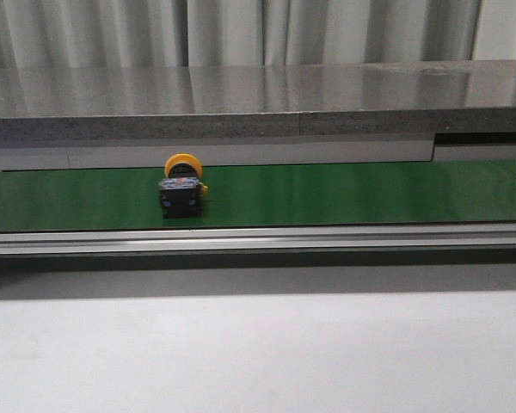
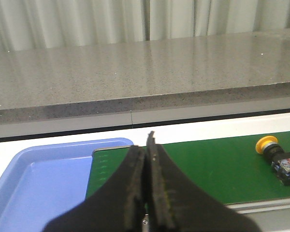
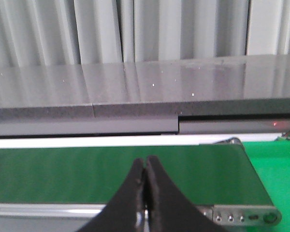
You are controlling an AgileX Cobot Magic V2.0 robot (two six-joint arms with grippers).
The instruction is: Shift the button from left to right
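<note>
The button (image 1: 182, 187), a yellow-orange round cap on a blocky black body, lies on the green conveyor belt (image 1: 344, 191), left of the middle in the front view. The left wrist view shows the button (image 2: 276, 154) on the belt, well off to the side of my left gripper (image 2: 147, 145). That gripper is shut with nothing between its black fingers. My right gripper (image 3: 146, 164) is also shut and empty, in front of the belt, away from its end. The button's edge just shows at the left edge of the right wrist view. Neither gripper appears in the front view.
A blue tray (image 2: 38, 179) sits beside the belt's end near the left gripper. A long grey stone-like ledge (image 1: 258, 99) runs behind the belt, with curtains beyond. A metal rail (image 1: 258, 239) edges the belt's front, and a white tabletop (image 1: 258, 353) lies before it.
</note>
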